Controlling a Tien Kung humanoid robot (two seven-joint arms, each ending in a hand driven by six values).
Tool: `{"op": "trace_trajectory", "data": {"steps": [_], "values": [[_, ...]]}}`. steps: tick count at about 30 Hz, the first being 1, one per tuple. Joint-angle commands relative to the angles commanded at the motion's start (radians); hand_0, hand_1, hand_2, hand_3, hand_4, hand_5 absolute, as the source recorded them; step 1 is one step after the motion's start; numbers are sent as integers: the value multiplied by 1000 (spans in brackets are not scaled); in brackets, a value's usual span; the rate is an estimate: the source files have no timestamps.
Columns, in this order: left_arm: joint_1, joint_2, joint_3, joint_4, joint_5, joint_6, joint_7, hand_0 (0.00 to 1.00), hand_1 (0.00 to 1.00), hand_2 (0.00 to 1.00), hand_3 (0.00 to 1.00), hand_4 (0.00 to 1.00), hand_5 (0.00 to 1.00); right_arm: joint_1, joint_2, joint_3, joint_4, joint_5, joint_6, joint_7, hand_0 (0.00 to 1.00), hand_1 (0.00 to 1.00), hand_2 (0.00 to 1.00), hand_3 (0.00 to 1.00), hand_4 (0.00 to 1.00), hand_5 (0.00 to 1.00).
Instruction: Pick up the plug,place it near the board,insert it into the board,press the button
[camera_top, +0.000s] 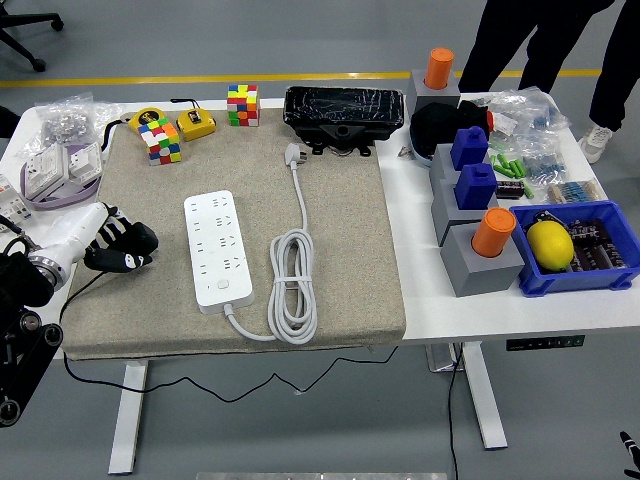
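A white power strip (218, 249) lies lengthwise on the beige mat (350, 260), its button at the near end. Its white cable runs from the near end into a coil (293, 283) and up to the plug (293, 154), which lies on the mat near the far edge, unplugged. My left hand (122, 246) hovers at the mat's left side, a hand's width left of the strip, black fingers curled and holding nothing. The right arm is out of view.
Two colour cubes (160, 139) (241, 103) and a yellow tape measure (196, 124) sit at the mat's far left. A black box (343, 112) stands behind the plug. Grey blocks with orange and blue pegs (478, 240) and a blue bin (572, 247) fill the right side. People stand at the far right.
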Motion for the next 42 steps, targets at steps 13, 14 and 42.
{"op": "trace_trajectory", "data": {"steps": [13, 14, 42], "values": [[-1, 8, -11, -15, -2, -50, 17, 481, 622, 605, 573, 976, 343, 3, 0, -4, 0, 7, 1, 1, 848, 811, 787, 823, 998, 998], [-1, 9, -12, -16, -2, -54, 17, 481, 622, 605, 573, 976, 343, 3, 1, -4, 0, 8, 1, 1, 848, 811, 787, 823, 998, 998], [53, -100, -123, -122, -405, 278, -222, 820, 935, 934, 881, 998, 927, -1, 13, -6, 0, 9, 6, -7, 848, 802, 781, 820, 998, 998]]}}
